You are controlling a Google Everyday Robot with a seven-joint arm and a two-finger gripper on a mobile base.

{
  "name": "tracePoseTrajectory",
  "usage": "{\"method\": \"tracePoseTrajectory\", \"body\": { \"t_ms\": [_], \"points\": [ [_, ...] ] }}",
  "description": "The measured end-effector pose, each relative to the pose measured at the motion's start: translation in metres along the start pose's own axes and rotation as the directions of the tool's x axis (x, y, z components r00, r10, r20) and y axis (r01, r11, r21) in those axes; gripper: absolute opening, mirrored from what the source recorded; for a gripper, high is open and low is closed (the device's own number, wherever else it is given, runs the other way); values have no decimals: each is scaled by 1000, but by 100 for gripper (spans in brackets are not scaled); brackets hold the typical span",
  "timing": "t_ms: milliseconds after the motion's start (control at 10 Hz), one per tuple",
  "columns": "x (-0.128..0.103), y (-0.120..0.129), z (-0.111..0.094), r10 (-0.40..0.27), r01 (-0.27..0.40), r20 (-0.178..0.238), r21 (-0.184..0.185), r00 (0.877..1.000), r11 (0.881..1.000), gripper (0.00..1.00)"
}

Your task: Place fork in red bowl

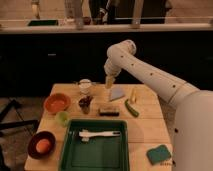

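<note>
A white fork [100, 134] lies flat across the far part of the green tray [95, 155] at the table's front. The red bowl [56, 102], shallow and orange-red, sits at the table's left side, left of the tray's far corner. My gripper [108, 83] hangs from the white arm over the back of the table, between a white cup [85, 86] and a pale blue wedge [117, 93]. It is open and holds nothing. It is well behind the fork and right of the red bowl.
A dark brown-red bowl [41, 144] with an orange egg-like thing sits front left. A small green cup [62, 118], a dark cup [85, 104], a black block [108, 111], a green vegetable [131, 108], a yellow piece [133, 95] and a green sponge [159, 154] also stand on the table.
</note>
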Motion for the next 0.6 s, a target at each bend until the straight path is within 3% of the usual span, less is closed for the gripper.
{"method": "tracePoseTrajectory", "body": {
  "t_ms": [200, 600],
  "points": [
    [-7, -2, 8, 19, -19, 10, 28, 1000, 999, 80],
    [-58, -9, 35, 1, -3, 46, 47, 999, 999, 80]
  ]
}}
